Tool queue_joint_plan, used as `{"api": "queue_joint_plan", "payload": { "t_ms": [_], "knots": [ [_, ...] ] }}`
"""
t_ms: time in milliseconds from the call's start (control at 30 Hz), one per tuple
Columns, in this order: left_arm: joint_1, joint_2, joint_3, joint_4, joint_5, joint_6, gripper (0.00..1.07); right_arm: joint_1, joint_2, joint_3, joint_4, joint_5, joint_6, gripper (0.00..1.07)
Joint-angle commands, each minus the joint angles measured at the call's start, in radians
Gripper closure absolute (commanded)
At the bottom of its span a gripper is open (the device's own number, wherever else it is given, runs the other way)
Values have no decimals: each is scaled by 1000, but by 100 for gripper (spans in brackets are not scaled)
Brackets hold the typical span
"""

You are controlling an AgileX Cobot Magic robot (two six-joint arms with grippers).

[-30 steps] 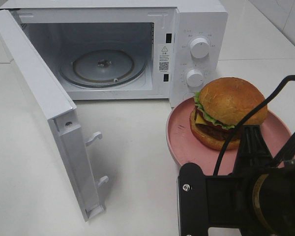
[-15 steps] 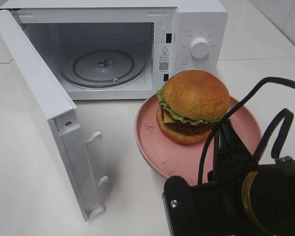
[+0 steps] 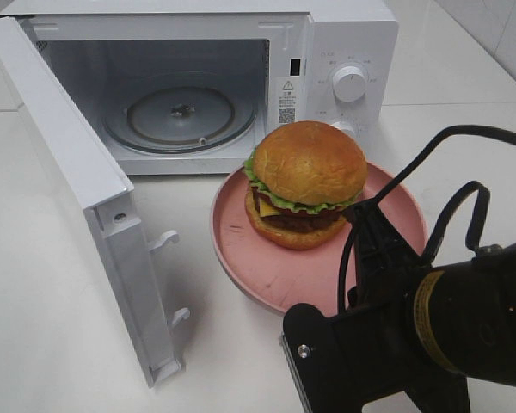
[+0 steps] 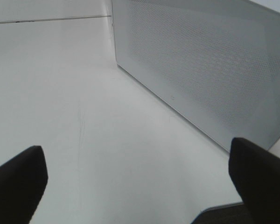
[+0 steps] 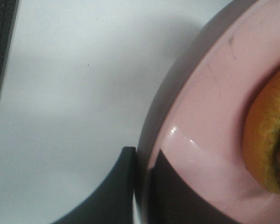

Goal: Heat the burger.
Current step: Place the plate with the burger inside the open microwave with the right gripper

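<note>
burger on its plate at the microwave mouth

right gripper (image 5: 142, 163) is clenched on the pink plate (image 3: 241, 249) rim; the burger (image 3: 305, 182) sits on it, just before the microwave (image 3: 344, 34) cavity and control panel (image 3: 365, 52). the door (image 3: 77, 172) hangs wide open. left gripper (image 4: 140, 182) is spread and grasps nothing beside that door

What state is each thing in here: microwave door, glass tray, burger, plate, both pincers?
Microwave door: swung wide open.
Glass tray: seated inside the microwave, nothing on it.
Burger: whole, upright on the plate, outside the microwave.
Plate: rim clamped in the right pincer.
Right pincer: shut on the plate rim.
Left pincer: open, empty, beside the door.
</note>
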Motion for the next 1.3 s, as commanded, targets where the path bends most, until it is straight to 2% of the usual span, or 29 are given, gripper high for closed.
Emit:
{"api": "queue_joint_plan", "payload": {
  "t_ms": [33, 367, 500, 600, 833, 900, 1000, 1067, 1167, 1233, 1300],
  "knots": [
    [-2, -23, 0, 3, -14, -3, 9, -32, -11, -9, -58, -65, -54, 107],
    [-2, -23, 0, 3, -14, -3, 9, -190, -11, -9, -31, -201, -255, 107],
    [-2, -23, 0, 3, -14, -3, 9, -275, -11, -9, 34, -275, -413, 107],
    [-2, -23, 0, 3, -14, -3, 9, -285, -11, -9, 49, -283, -443, 107],
    [-2, -23, 0, 3, -14, -3, 9, -347, -11, -9, 164, -300, -661, 107],
    [-2, -23, 0, 3, -14, -3, 9, -389, -11, -25, 266, -300, -800, 107],
    [-2, -23, 0, 3, -14, -3, 9, -400, -11, -32, 291, -300, -835, 107],
    [-2, -23, 0, 3, -14, -3, 9, -429, -11, -53, 382, -300, -1016, 107],
    [-2, -23, 0, 3, -14, -3, 9, -435, -11, -56, 405, -300, -1051, 107],
    [-2, -23, 0, 3, -14, -3, 9, -463, -11, -57, 493, -299, -1197, 107],
    [-2, -23, 0, 3, -14, -3, 9, -469, -11, -57, 516, -299, -1224, 107]
  ]
}}
